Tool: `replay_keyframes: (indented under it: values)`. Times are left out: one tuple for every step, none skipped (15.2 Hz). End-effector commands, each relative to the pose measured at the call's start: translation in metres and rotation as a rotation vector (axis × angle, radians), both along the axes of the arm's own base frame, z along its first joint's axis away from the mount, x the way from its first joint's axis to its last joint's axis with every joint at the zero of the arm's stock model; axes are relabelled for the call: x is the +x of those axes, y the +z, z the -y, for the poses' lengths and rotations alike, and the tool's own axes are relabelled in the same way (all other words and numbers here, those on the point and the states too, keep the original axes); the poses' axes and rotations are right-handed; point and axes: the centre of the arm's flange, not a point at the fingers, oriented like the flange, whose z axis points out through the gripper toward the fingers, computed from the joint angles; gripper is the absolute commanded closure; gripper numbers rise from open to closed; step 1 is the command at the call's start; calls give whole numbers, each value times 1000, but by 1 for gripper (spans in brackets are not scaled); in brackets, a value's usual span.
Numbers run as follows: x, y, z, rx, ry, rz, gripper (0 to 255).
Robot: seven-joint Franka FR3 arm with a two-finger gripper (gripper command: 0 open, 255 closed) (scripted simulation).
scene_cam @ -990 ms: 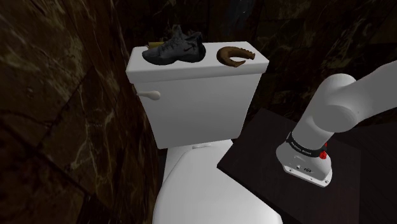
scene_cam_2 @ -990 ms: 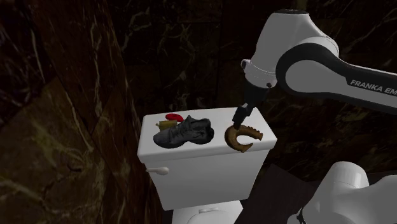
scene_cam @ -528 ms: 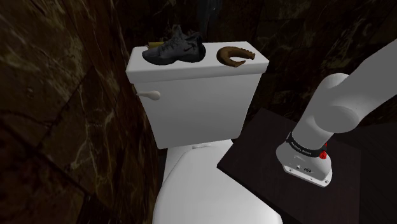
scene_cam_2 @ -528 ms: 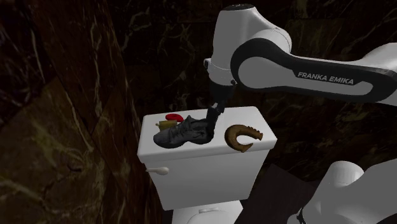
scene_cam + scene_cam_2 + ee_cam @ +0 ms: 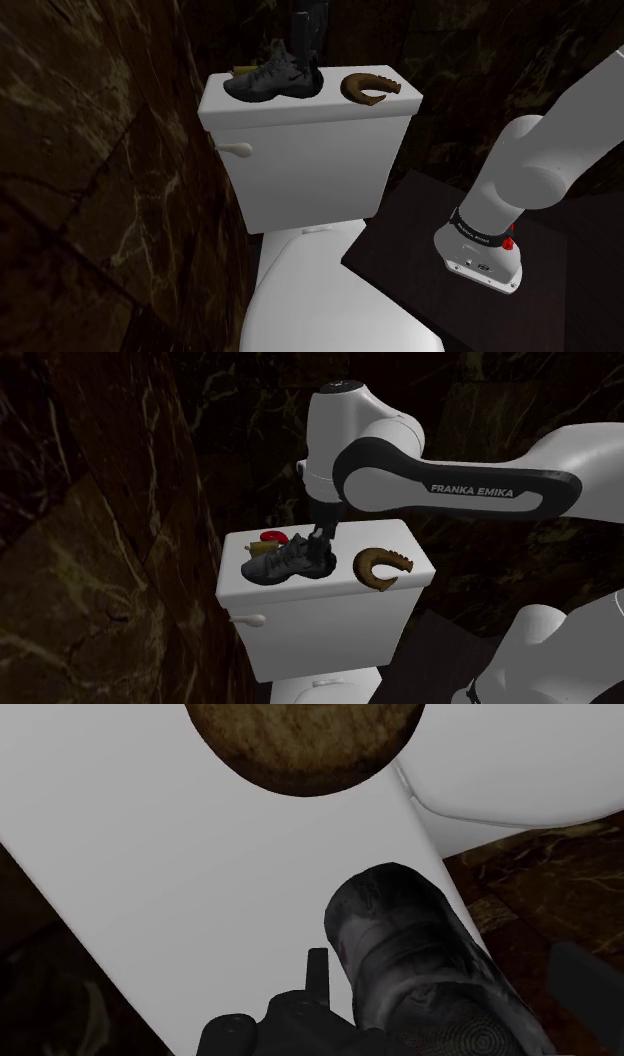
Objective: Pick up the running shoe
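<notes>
- As seen in the wrist view, the fingers stand apart and open, with the running shoe between them. One finger is right at the shoe's edge and the other is clear of it, so nothing is clasped.
- The shoe is dark grey with a mesh-like upper. It lies on its sole on the white toilet tank lid, toward the end on the shoulder view's left.
- In the shoulder view the black hand comes straight down over the end of the shoe nearer the middle of the lid. In the second exterior view the fingers reach the shoe's top edge at that end.
- Beside the shoe, apart from it and toward the lid's other end, lies a brown horseshoe-shaped thing.
- Behind the shoe, at the lid's back corner, sit a small red thing and a yellowish thing; what they are I cannot tell.
- The tank is plain white, with a flush lever on its front and the white toilet seat below.
- The arm's base stands on a dark box just beside the toilet.
- The walls are dark stone with pale marble veins, and the room is dim.
- White lettering on the arm's dark link reads "FRANKA EMIKA".
</notes>
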Motion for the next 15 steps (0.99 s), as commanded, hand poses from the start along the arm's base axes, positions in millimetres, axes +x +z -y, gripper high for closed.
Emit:
replay_keyframes:
  values:
    - [2, -10, 0, 0, 0, 0, 0]
    - [2, -13, 0, 0, 0, 0, 0]
    - [2, -13, 0, 0, 0, 0, 0]
    - [2, -13, 0, 0, 0, 0, 255]
    - [2, -13, 0, 0, 0, 0, 255]
    - [2, -13, 0, 0, 0, 0, 255]
    - [2, -13, 0, 0, 0, 0, 255]
    - [2, -13, 0, 0, 0, 0, 255]
    - [2, -13, 0, 0, 0, 0, 255]
    - [2, -13, 0, 0, 0, 0, 255]
    - [2, -13, 0, 0, 0, 0, 255]
    - [2, -13, 0, 0, 0, 0, 255]
    - [2, -13, 0, 0, 0, 0, 255]
    - [2, -8, 0, 0, 0, 0, 255]
    - [2, -3, 0, 0, 0, 0, 255]
